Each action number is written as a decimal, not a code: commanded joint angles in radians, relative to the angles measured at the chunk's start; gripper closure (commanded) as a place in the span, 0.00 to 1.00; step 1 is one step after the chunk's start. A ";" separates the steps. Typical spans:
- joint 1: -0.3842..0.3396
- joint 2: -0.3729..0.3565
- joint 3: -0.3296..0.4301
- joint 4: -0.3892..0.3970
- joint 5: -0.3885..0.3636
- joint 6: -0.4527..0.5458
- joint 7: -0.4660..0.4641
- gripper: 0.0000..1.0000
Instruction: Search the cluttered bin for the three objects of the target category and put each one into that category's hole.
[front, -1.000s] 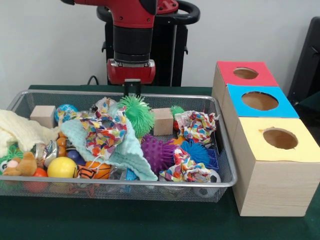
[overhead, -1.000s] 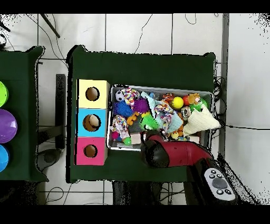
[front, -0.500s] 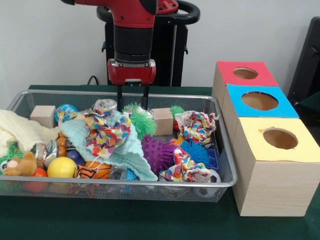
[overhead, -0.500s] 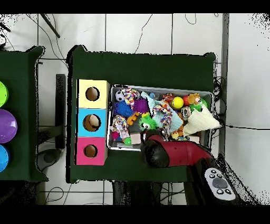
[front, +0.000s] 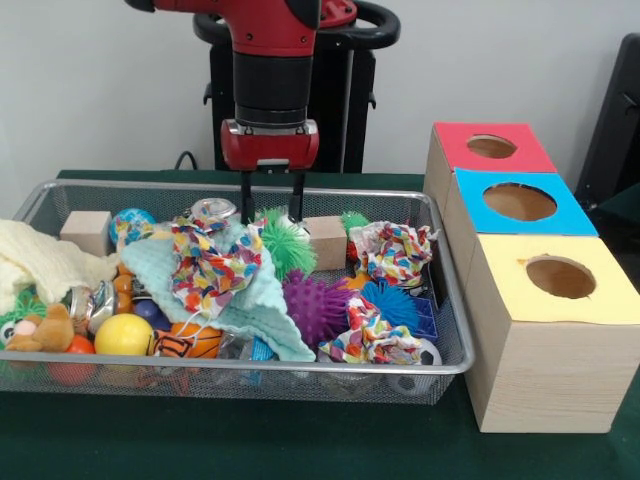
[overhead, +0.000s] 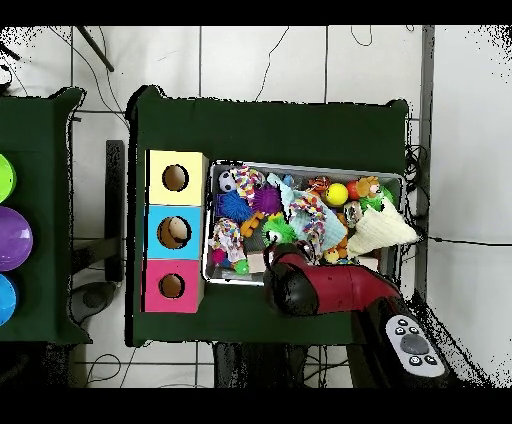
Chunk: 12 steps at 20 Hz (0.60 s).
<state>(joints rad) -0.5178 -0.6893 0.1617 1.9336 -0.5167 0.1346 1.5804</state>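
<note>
My gripper (front: 271, 205) hangs open just above the back of the wire bin (front: 300, 366), nothing between its fingers (front: 246, 195). Directly below it a green spiky ball (front: 285, 242) rests among the clutter, beside a mint cloth (front: 255, 300). A purple spiky ball (front: 315, 305) and a blue spiky ball (front: 390, 300) lie further forward; a small green spiky ball (front: 353, 220) sits by the back rim. Three boxes with round holes stand to the right: red (front: 490, 148), blue (front: 520, 202), yellow (front: 560, 278). In the overhead view the arm (overhead: 300, 288) hides the gripper; the green spiky ball (overhead: 278, 231) shows beside it.
The bin also holds crumpled colourful fabric (front: 210, 262), two wooden blocks (front: 326, 242) (front: 86, 231), a yellow ball (front: 124, 335), a cream knitted cloth (front: 40, 262) and a small plush toy (front: 45, 330). Coloured bowls (overhead: 12, 238) sit on a separate table.
The gripper has opened. The green spiky ball, held high a second ago, has dropped lower into the bin and now lies free.
</note>
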 joint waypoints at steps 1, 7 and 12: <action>0.004 0.035 0.043 0.012 -0.001 -0.034 0.124 0.00; 0.049 0.147 -0.042 0.009 -0.023 -0.149 0.173 0.00; 0.089 0.277 -0.115 -0.012 -0.022 -0.310 0.194 0.00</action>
<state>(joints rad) -0.4499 -0.5517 0.0869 1.9327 -0.5158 -0.0356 1.5804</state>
